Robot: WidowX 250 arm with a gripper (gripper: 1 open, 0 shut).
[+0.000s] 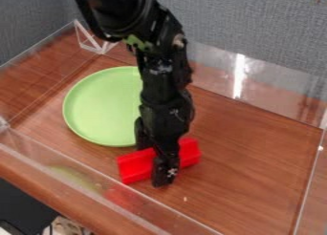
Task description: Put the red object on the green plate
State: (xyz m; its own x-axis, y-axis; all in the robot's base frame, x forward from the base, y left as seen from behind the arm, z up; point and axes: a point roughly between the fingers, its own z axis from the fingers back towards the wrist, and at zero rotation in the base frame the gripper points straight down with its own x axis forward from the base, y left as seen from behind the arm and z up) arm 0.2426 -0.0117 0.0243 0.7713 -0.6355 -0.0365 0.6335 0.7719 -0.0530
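The red object [132, 165], a bright red bar, lies flat on the wooden table just in front of the green plate's near right rim. My gripper [163, 172] points straight down over the middle of the bar, with its dark fingers [166, 178] straddling it and hiding its centre. The view does not show whether the fingers press on the bar or stand off it. The green plate [99, 103], round and lime-coloured, sits at the left with nothing on it. The arm covers its right edge.
Clear acrylic walls [255, 76] ring the wooden table. A low transparent front wall [76, 186] runs close to the red bar. A small clear stand [87, 36] is at the back left corner.
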